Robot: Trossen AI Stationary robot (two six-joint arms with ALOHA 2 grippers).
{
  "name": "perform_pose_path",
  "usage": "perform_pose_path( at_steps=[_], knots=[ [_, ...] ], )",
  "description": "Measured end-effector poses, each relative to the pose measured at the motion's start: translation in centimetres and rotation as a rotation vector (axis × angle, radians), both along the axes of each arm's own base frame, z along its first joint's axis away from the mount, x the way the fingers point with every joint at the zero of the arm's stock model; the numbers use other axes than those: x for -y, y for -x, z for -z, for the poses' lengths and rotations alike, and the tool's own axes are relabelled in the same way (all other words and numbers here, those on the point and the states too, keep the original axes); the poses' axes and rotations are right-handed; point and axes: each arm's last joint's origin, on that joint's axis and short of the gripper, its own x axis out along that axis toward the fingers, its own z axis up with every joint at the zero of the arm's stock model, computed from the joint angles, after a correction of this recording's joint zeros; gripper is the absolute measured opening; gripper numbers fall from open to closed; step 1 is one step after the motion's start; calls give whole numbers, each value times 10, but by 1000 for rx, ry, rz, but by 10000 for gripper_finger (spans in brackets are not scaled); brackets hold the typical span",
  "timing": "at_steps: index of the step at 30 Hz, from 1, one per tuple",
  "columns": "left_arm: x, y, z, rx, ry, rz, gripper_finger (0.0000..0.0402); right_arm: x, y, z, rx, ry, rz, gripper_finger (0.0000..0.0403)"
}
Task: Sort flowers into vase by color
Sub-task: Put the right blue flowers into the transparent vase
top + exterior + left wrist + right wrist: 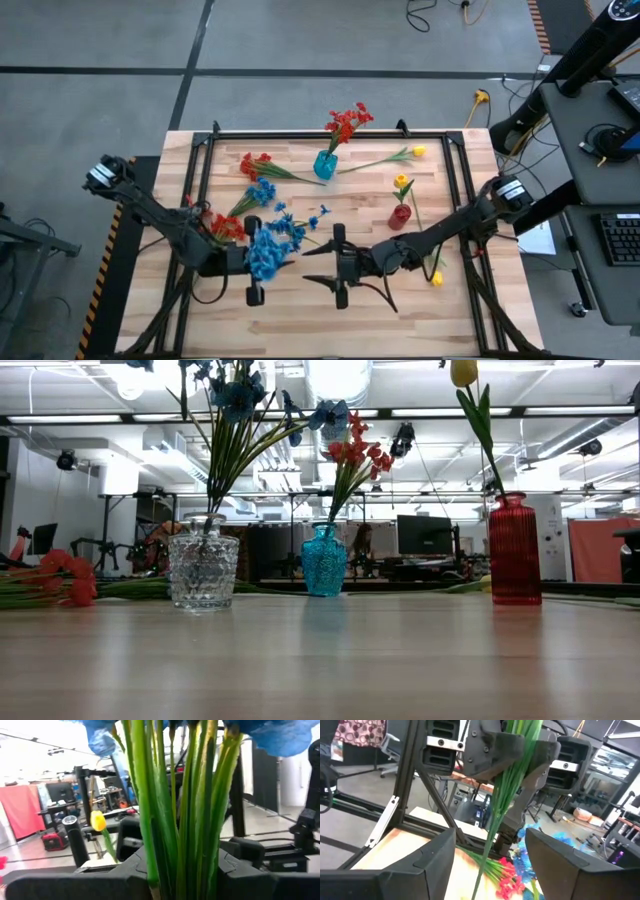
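Handover of blue flowers (268, 250) near bench front edge: left gripper (252, 262) clamps stems, right gripper (338, 268) w/ fingers spread, empty; next prob. into clear glass vase (203, 570).

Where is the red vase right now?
In the high view the red vase stands right of centre on the table, holding a yellow flower, beyond the right arm.

I count three vases on my wooden desk (300, 310): one clear faceted glass vase (203, 572), one turquoise glass vase (324, 561) and one ribbed red glass vase (515, 550). Three yellow-headed flowers show: one upright in the red vase (402, 184), two lying flat (418, 151) (437, 279). Two arms are mine.
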Motion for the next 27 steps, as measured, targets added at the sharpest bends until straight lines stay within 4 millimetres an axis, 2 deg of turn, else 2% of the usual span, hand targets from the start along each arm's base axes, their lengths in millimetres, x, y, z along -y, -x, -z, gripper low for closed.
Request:
perform_pose_path(
  at_steps=[15,21,27],
  knots=[
    [-12,15,-20,36,-42,-24,76,5,24,-27,-63,-40,54,256],
    [-18,22,-19,13,-51,-44,76,14,45,-44,-153,-81,62,251],
    [-28,35,-21,40,-4,-40,76,23,65,-63,-150,-131,63,250]
  ],
)
